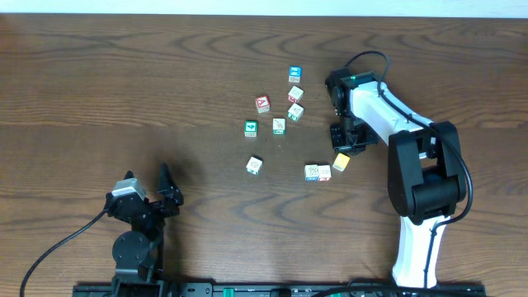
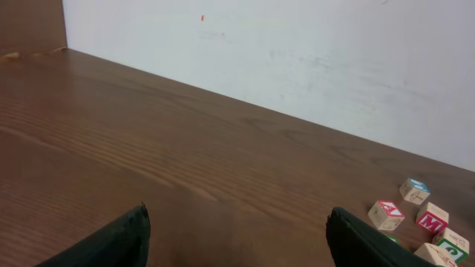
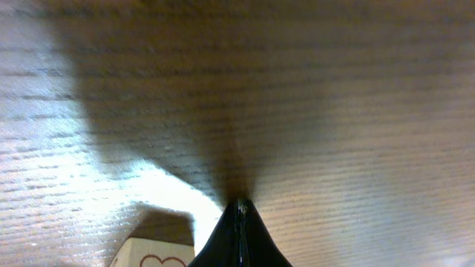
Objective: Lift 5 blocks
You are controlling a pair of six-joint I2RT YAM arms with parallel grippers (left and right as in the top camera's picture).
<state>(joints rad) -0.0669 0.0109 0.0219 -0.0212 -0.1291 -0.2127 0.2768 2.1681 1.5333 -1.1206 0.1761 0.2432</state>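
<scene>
Right gripper (image 3: 239,211): fingers pressed together, empty, beside the yellow block (image 1: 341,162). Left gripper (image 2: 237,222): fingers spread, empty, raised over the left side of the table (image 1: 124,99).

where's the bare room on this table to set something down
Free: the whole left half of the table, bordered by the left end effector and the green cube. Crowded: right of centre, from the blue cube down to the yellow block beside the right end effector.
</scene>
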